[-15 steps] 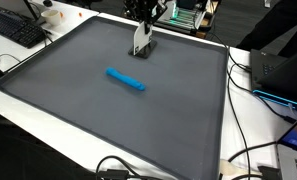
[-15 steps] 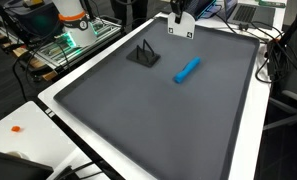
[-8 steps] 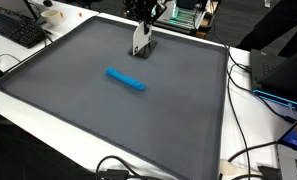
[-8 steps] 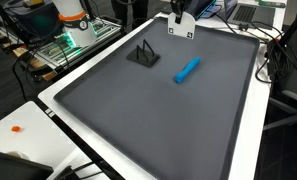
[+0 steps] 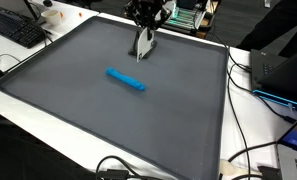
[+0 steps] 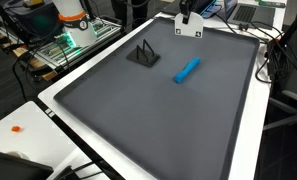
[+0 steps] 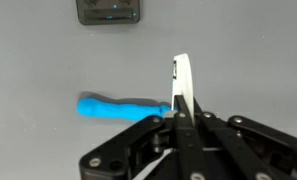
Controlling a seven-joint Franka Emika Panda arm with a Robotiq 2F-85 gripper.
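My gripper [image 5: 145, 20] hangs at the far edge of the dark grey mat [image 5: 78, 110], shut on a flat white card [image 5: 143, 45] that hangs below its fingers. In an exterior view the card [image 6: 189, 29] shows small black marks under the gripper [image 6: 187, 12]. The wrist view shows the card [image 7: 183, 80] edge-on, pinched in the gripper [image 7: 180, 112]. A blue cylinder [image 5: 126, 80] lies on the mat nearer the middle, also seen in an exterior view [image 6: 187, 69] and the wrist view [image 7: 121, 106]. A small black triangular stand [image 6: 143, 53] sits on the mat beside the card.
The mat covers a white table [image 6: 63, 125]. A keyboard [image 5: 16, 30] lies off one corner. Cables [image 5: 253, 165] trail along the side and front. Electronics and an orange and white machine [image 6: 73, 20] crowd the back edge. A small orange bit [image 6: 18, 129] lies on the table.
The gripper has turned and moved slightly with the card; the card now shows narrower in one exterior view and has shifted sideways in the other. The blue cylinder has not moved.
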